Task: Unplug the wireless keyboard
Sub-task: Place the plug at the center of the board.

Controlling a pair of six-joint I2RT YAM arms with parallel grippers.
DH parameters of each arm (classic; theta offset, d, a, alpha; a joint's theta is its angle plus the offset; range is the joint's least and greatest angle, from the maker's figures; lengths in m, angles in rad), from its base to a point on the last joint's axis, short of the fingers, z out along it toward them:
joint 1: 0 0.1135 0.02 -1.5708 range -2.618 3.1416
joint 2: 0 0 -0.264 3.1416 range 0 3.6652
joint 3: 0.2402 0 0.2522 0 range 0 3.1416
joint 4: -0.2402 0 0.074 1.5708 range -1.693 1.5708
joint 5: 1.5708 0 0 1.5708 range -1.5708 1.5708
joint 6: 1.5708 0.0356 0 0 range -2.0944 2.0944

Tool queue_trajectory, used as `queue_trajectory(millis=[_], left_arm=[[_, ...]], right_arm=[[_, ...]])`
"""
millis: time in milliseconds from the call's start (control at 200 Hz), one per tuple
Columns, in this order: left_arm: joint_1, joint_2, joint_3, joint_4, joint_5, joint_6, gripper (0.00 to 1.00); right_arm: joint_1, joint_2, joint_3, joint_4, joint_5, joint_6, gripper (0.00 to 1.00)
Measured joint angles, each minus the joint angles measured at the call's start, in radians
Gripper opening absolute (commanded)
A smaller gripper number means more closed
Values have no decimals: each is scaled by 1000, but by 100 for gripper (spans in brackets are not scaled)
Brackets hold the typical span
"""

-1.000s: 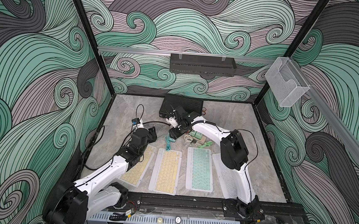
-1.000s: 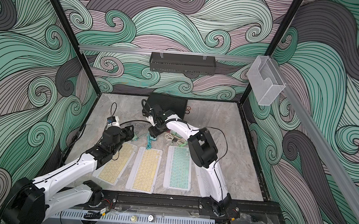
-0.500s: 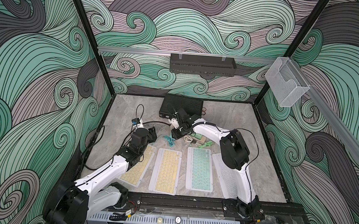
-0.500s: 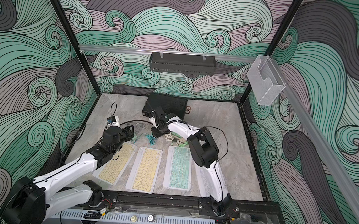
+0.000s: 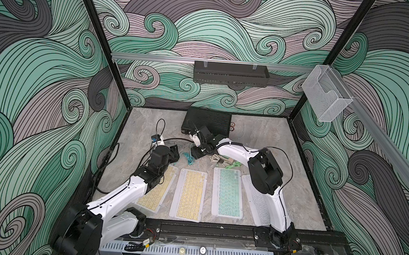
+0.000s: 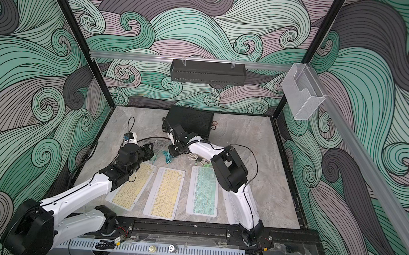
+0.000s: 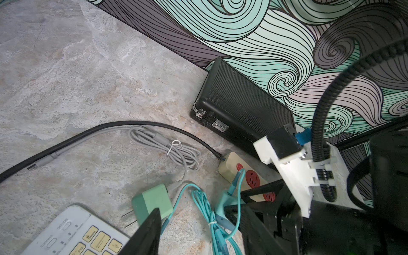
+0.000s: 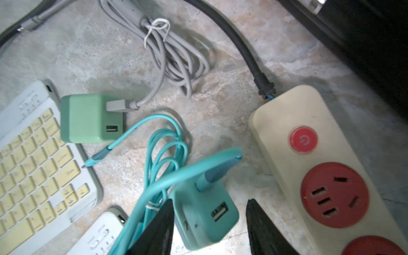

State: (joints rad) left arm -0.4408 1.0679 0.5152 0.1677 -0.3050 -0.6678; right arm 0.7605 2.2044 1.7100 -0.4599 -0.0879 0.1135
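Right gripper, mine: fingers released around smooth teal cube charger, teal cable draped across; cream power strip just beside. Left gripper: spread, empty.

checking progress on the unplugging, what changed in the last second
The right gripper shifted only slightly beside the strip. The teal cable, stretched up under it a second ago, has slumped into a heap; the teal charger is off the strip, between the open jaws. Left arm, keyboards and green charger stayed put.
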Motion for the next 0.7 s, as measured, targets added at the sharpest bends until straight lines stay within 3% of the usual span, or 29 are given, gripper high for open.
queue_trajectory(millis=[280, 470, 595, 700], left_arm=[[2, 4, 12, -3, 3, -2, 59], [2, 11, 16, -13, 13, -1, 59], [2, 23, 30, -19, 28, 5, 59], [2, 24, 37, -20, 50, 11, 59]], right_arm=[[-24, -156, -29, -44, 60, -50, 59], [-35, -315, -145, 3, 63, -49, 62], [-43, -439, -279, 79, 65, -25, 70], [-53, -590, -437, 182, 83, 15, 84]])
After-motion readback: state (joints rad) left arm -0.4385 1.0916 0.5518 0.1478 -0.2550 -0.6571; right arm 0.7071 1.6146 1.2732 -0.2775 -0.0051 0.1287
